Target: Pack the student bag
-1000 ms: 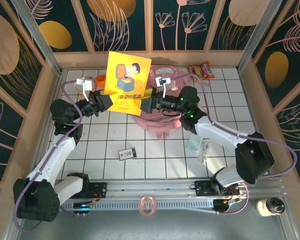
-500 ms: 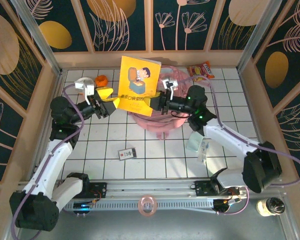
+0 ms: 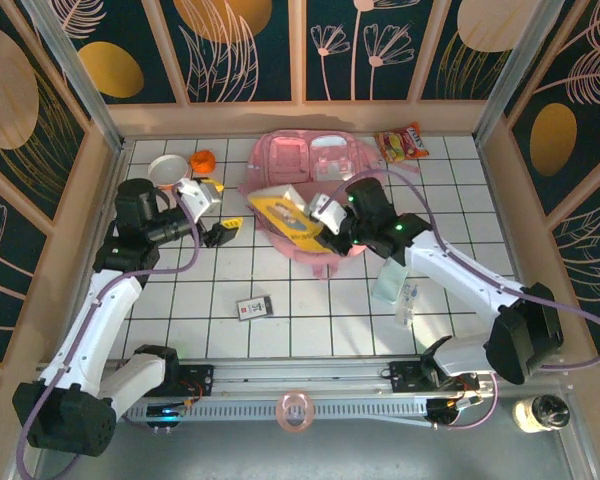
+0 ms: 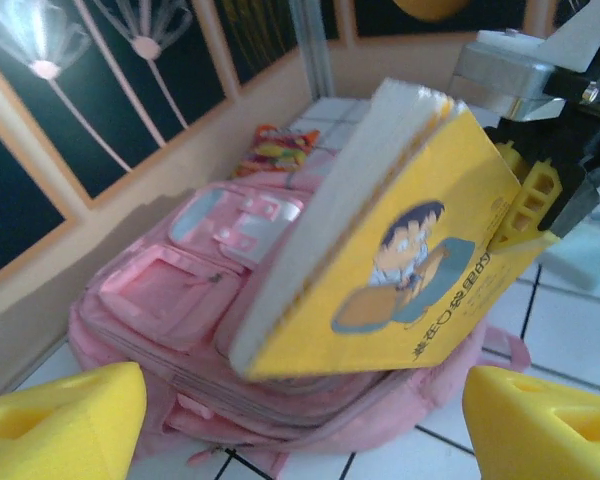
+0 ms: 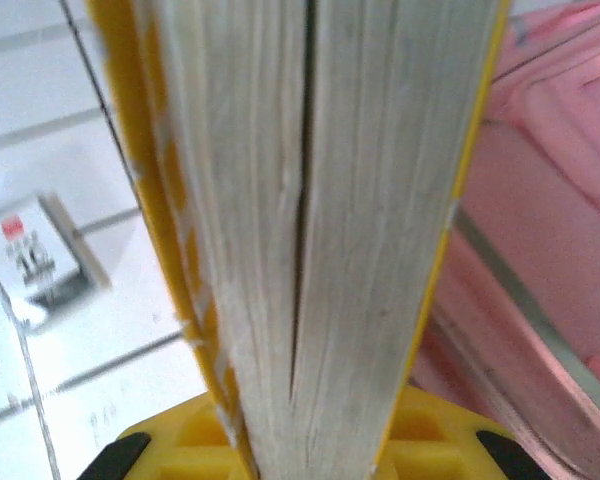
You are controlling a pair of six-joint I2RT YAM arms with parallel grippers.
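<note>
The student bag [image 3: 310, 165] is a pale-pink backpack lying flat at the back middle of the tiled table. A thick yellow picture book [image 3: 280, 212] hangs tilted over the bag's near left part, with my right gripper [image 3: 325, 232] shut on its edge. In the right wrist view the book's page block [image 5: 320, 200] rises from between my yellow pads [image 5: 450, 450], with the bag [image 5: 555, 210] to the right. My left gripper [image 3: 220, 210] stands open, left of the book and apart from it. Its wrist view shows the book [image 4: 400, 250] above the bag [image 4: 200, 300] and wide-spread yellow fingertips [image 4: 60, 420].
A white bowl [image 3: 167, 168] and an orange thing [image 3: 202, 160] sit at the back left. A snack packet [image 3: 402, 142] lies to the right of the bag's back end. A small card box [image 3: 254, 307] lies on the middle tiles, a clear packet [image 3: 395, 290] to its right.
The book went from my left gripper to my right. The left gripper opened and moved down. The right gripper shut on the book and brought it down from upright to lie low over the bag.
</note>
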